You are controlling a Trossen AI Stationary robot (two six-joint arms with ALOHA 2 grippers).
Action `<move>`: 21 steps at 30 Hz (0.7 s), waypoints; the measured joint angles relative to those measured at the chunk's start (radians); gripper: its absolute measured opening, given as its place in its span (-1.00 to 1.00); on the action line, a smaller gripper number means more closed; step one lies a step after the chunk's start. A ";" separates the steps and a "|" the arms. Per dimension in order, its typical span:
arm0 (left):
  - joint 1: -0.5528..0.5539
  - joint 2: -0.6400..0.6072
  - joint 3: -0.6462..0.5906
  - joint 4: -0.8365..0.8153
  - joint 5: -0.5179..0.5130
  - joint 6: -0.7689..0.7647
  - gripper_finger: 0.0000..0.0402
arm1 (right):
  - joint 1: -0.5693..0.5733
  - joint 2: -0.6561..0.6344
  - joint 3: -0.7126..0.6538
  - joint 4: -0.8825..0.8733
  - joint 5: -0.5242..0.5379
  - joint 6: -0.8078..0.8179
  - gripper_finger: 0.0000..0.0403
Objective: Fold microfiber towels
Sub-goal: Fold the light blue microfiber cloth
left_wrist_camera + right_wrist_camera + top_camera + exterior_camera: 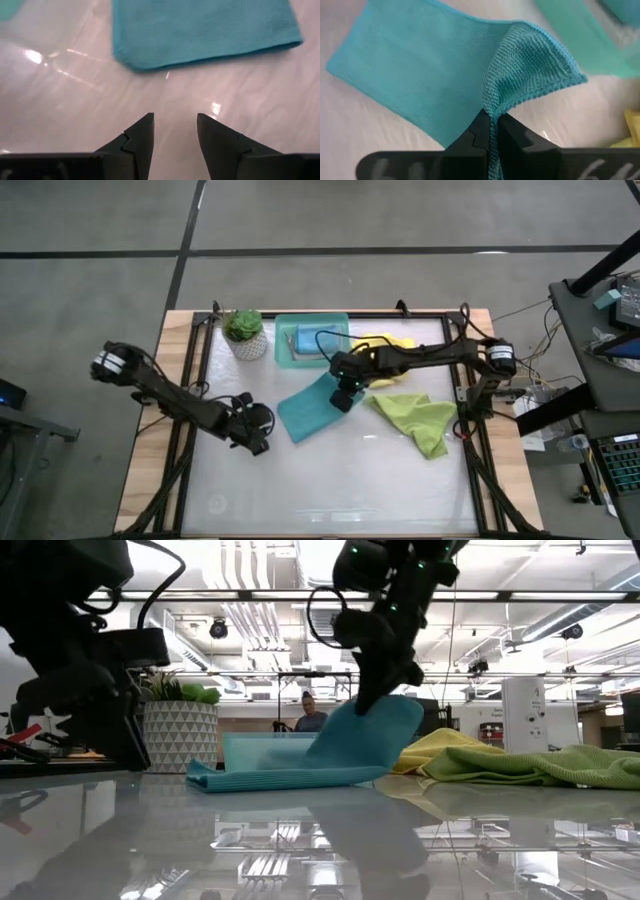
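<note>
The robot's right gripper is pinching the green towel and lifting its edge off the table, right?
Not quite. The right gripper is shut on the teal-blue towel, lifting its edge, as the right wrist view shows. The lime green towel lies loose on the table beside it, untouched.

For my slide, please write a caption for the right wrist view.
Right gripper shut on a teal-blue towel, lifting one edge.

Lab hall: exposed ceiling ducts (250, 615), equipment benches (600, 380).
</note>
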 joint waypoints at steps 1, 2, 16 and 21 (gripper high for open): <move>-0.001 0.012 -0.001 0.025 0.002 0.001 -0.33 | 0.004 0.009 0.015 0.000 0.000 0.001 -0.95; -0.001 0.026 -0.002 0.052 0.001 0.001 -0.33 | 0.009 0.021 0.029 0.000 0.000 0.001 -0.95; -0.001 0.184 0.001 0.296 -0.054 0.058 -0.33 | 0.093 0.260 0.223 0.050 -0.045 0.000 -0.94; -0.001 0.183 -0.001 0.300 -0.056 0.061 -0.33 | 0.104 0.344 0.317 0.053 -0.055 -0.008 -0.94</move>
